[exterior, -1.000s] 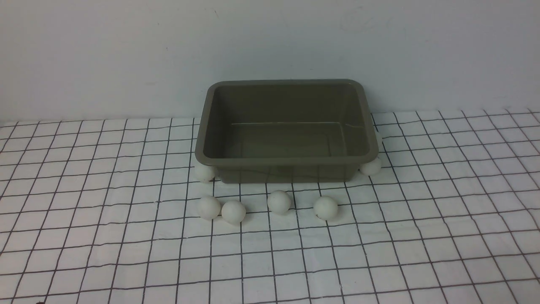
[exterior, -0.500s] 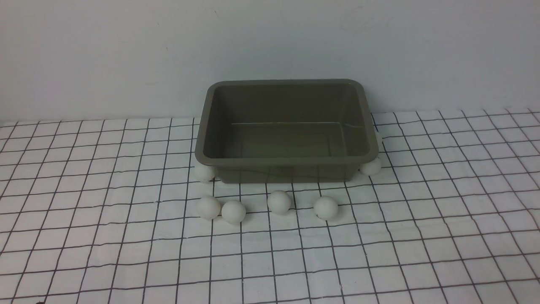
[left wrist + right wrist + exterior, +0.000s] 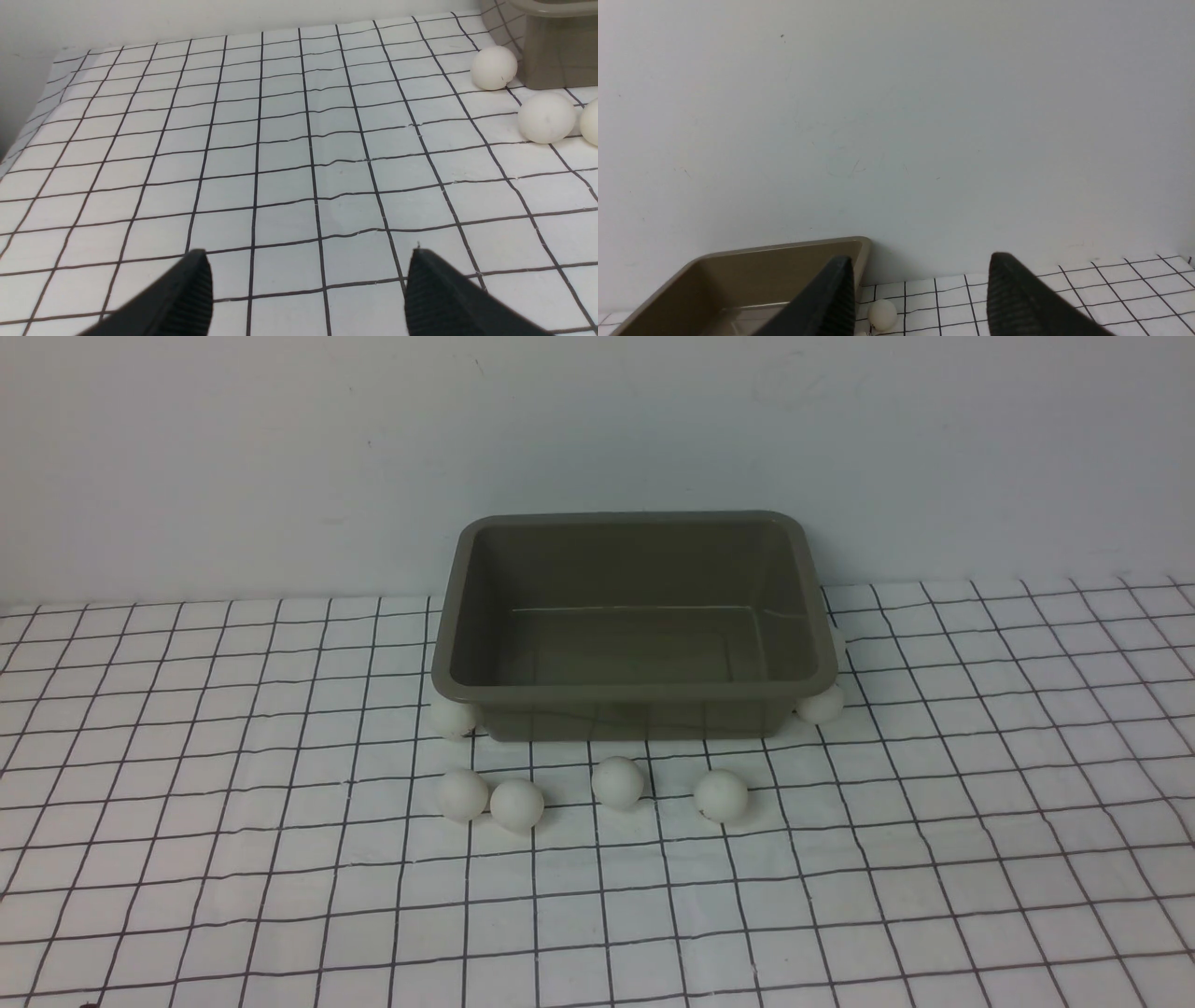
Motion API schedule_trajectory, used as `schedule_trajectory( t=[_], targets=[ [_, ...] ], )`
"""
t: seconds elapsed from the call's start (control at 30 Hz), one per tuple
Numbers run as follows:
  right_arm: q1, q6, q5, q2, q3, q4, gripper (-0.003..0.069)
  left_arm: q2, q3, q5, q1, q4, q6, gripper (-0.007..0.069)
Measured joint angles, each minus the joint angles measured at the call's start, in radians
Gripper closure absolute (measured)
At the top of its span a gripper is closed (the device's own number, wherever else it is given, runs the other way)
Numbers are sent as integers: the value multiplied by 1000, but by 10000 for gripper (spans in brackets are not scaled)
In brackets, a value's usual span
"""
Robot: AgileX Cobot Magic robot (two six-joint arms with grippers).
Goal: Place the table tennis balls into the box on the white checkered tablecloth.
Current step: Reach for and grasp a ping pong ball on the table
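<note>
**Zero balls point(image 3: 617, 781) in the box point(image 3: 631, 693) yet**

Six lie on the tablecloth point(image 3: 233, 859) by the box's front wall and corners; a seventh may hide behind its right side. The left gripper point(image 3: 308, 254) and right gripper point(image 3: 920, 259) gape, empty. All the work is left.

One ball point(image 3: 839, 644) hides mostly behind the box point(image 3: 635, 719); another ball point(image 3: 591, 122) is cut by the frame edge.
</note>
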Motion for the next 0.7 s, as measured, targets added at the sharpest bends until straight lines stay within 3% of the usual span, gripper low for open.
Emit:
schedule_trajectory(
  t=[0.7],
  targets=[
    [0,10,53,0,-2,24,302,0,0,0,0,4,2,125]
  ],
)
